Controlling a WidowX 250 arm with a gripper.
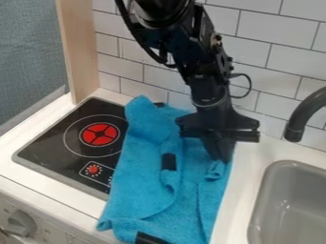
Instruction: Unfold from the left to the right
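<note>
The black gripper (218, 156) hangs over the upper right part of the blue cloth (143, 190), its tips down at the fabric. It looks shut on a small bunched bit of cloth near the right edge. The cloth lies folded and wrinkled between the stove and the sink, covering the right part of the stove top. A raised fold runs down its middle. Dark patches show on or beside it at the top, in the middle and at the front edge.
On the left is the black stove top (57, 138) with a red burner and a red dial. The grey sink (290, 200) lies at the right, with a dark faucet (305, 113) above it. White tiles (280, 66) stand behind, and a wooden panel (81, 52) rises at the back left.
</note>
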